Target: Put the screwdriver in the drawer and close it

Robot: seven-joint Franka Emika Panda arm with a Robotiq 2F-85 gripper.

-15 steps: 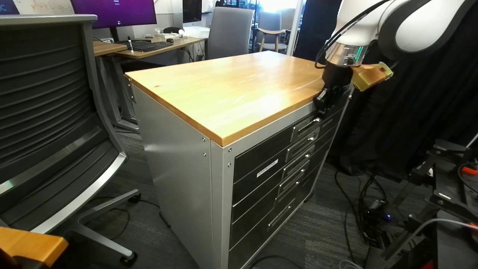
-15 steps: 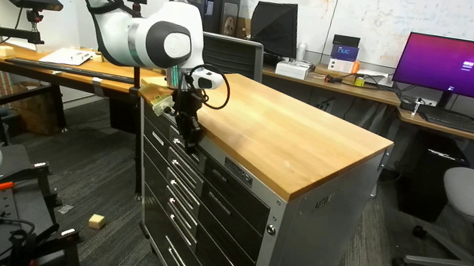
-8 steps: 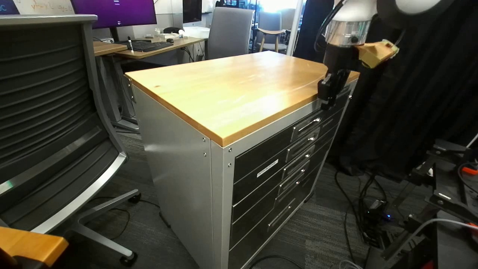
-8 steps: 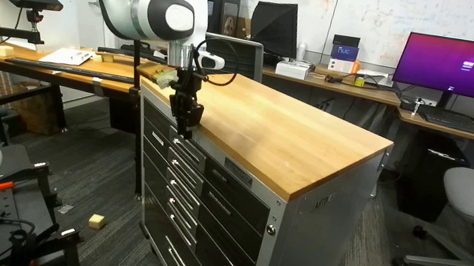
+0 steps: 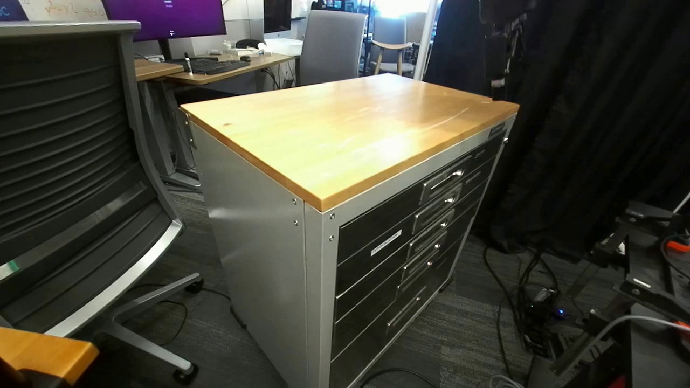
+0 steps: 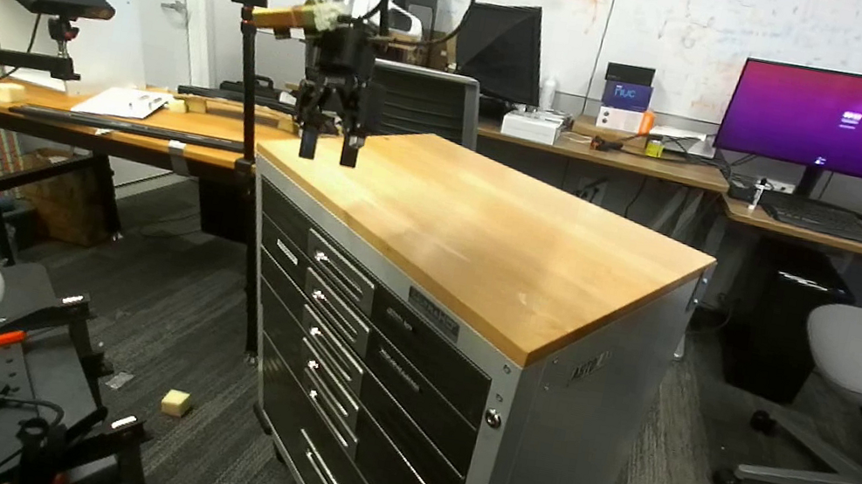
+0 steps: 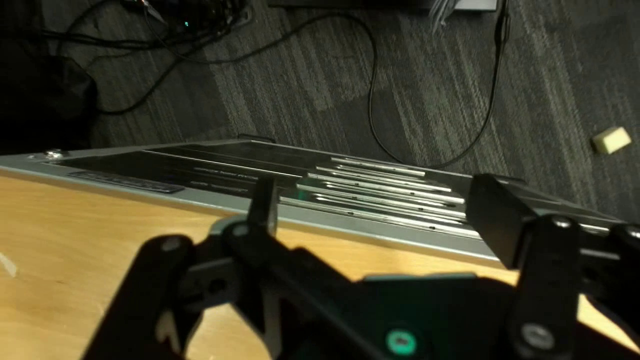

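Observation:
In an exterior view my black gripper [image 6: 329, 150] hangs above the near left part of the wooden tabletop, its fingers pointing down and spread apart. The wrist view shows the same wide gap between the fingers [image 7: 492, 220], with nothing held. Below it is the front of the grey cabinet. Its top drawer [image 6: 444, 369] has a dark front and a silver handle, and sits flush with the frame, as do the drawers under it. Which of these is the task's drawer I cannot tell. The screwdriver is hidden or out of view.
The cabinet's wooden top [image 6: 485, 234] has a hard front edge close under the gripper. An office chair [image 5: 70, 134] stands beside the cabinet. A desk [image 6: 207, 154] lies behind the arm. A small yellow block [image 6: 175, 403] and cables [image 7: 372, 75] lie on the carpet.
My gripper has risen from in front of the top drawer's handle to above the tabletop. Its fingers, together a second ago, have spread apart. The drawers have not moved.

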